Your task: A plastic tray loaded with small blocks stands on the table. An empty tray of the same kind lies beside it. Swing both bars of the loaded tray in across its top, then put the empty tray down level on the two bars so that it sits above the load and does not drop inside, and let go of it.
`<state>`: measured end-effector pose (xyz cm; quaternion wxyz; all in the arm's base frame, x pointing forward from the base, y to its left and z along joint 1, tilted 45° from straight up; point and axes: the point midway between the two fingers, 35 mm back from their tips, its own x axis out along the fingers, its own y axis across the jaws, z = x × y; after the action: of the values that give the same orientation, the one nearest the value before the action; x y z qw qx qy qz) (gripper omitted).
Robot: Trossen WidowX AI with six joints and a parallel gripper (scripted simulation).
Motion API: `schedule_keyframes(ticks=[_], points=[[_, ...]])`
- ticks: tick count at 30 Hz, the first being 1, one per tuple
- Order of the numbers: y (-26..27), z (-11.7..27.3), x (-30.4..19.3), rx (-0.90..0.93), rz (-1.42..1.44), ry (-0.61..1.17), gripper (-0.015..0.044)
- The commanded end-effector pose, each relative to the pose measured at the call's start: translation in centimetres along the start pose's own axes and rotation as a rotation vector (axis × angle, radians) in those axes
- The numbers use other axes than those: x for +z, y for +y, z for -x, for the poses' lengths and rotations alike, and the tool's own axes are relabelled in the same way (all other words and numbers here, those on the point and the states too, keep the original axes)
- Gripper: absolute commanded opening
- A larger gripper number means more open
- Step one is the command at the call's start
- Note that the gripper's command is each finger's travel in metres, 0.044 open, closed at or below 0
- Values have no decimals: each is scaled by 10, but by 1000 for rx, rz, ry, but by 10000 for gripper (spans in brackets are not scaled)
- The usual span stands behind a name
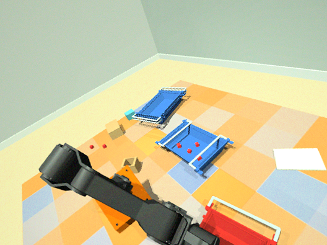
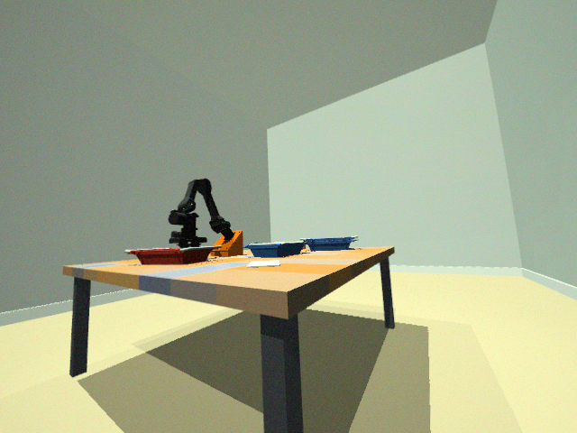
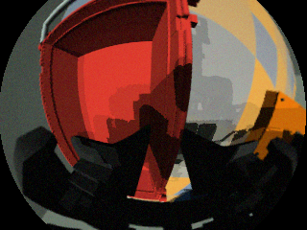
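The loaded blue tray (image 1: 214,156) (image 2: 275,250) stands mid-table with several small red blocks inside. Its two pale bars, the far one (image 1: 175,133) and the near one (image 1: 207,150), lie across its top near the ends. The empty red tray (image 1: 232,223) (image 2: 172,256) (image 3: 115,62) stands upright on the table nearer the top camera. One bar (image 1: 243,213) of it is swung out over its end. My gripper (image 3: 164,128) points down at the red tray's long side, a fingertip on either side of the rim. The fingers are part closed, with a gap still showing; no firm grip shows.
An orange wedge (image 1: 141,190) (image 2: 235,244) (image 3: 288,112) stands beside the arm. Stacked blue trays (image 1: 162,101) (image 2: 330,244) stand at the back. A white plate (image 1: 299,159) (image 2: 263,263) lies right. A wooden cube (image 1: 114,129), a cyan cube (image 1: 129,114), a hollow wooden box (image 1: 135,166) and two red blocks are left.
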<state>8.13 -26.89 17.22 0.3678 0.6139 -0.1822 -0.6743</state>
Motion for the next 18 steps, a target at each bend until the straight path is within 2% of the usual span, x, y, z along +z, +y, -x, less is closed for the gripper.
schedule_keyframes(ticks=[1, 18], points=[[-1, -1, -1, -7, 7, 6, 155], [-1, -1, -1, -7, 7, 6, 41]])
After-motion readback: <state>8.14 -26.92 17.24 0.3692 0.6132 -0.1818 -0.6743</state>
